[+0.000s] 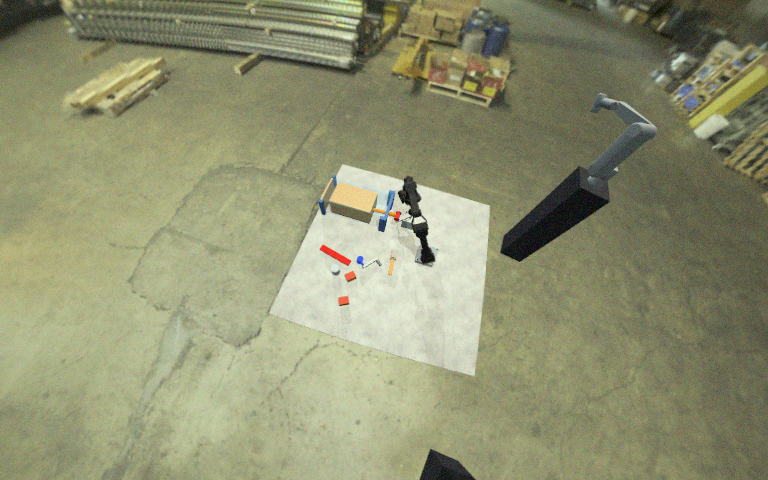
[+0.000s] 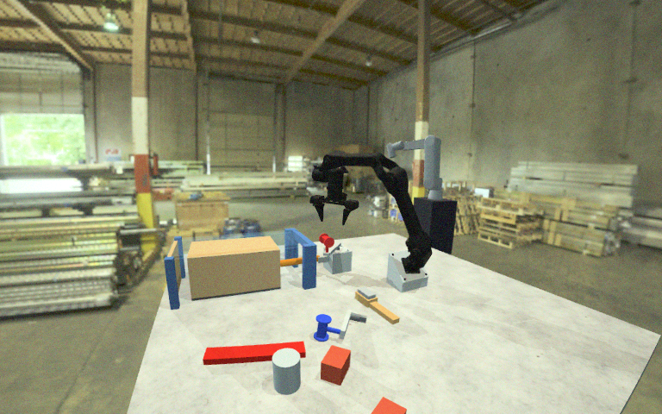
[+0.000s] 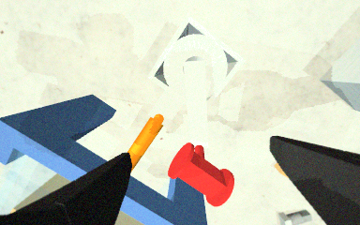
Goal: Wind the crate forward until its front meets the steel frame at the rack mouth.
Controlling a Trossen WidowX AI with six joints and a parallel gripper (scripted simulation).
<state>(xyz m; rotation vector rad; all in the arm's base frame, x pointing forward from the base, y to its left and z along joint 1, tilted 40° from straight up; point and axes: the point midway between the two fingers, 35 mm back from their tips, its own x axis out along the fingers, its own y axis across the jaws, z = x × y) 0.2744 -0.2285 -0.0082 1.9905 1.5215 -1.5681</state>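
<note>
The tan crate (image 1: 352, 206) (image 2: 234, 269) sits flat in the cubby, with a gap between its front and the blue steel frame (image 1: 382, 223) (image 2: 309, 266) (image 3: 70, 117). An orange strap (image 2: 292, 261) (image 3: 142, 141) runs from the crate through the frame toward the grey winch (image 2: 339, 262) (image 3: 175, 63). A crank with a red knob (image 1: 397, 215) (image 2: 326, 240) (image 3: 202, 175) is on the winch, its pale arm reaching from the winch top. My gripper (image 2: 333, 222) (image 3: 199, 151) is open and empty, pointing down above the winch and knob. The key hole is hidden.
A blue-knobbed crank (image 1: 360, 260) (image 2: 321, 328), a brush (image 1: 390, 266) (image 2: 385, 312), a red bar (image 1: 335, 254) (image 2: 244, 354), a grey cylinder (image 1: 335, 270) (image 2: 286, 373) and two red blocks (image 1: 350, 276) (image 2: 335, 365) lie on the bench away from the winch.
</note>
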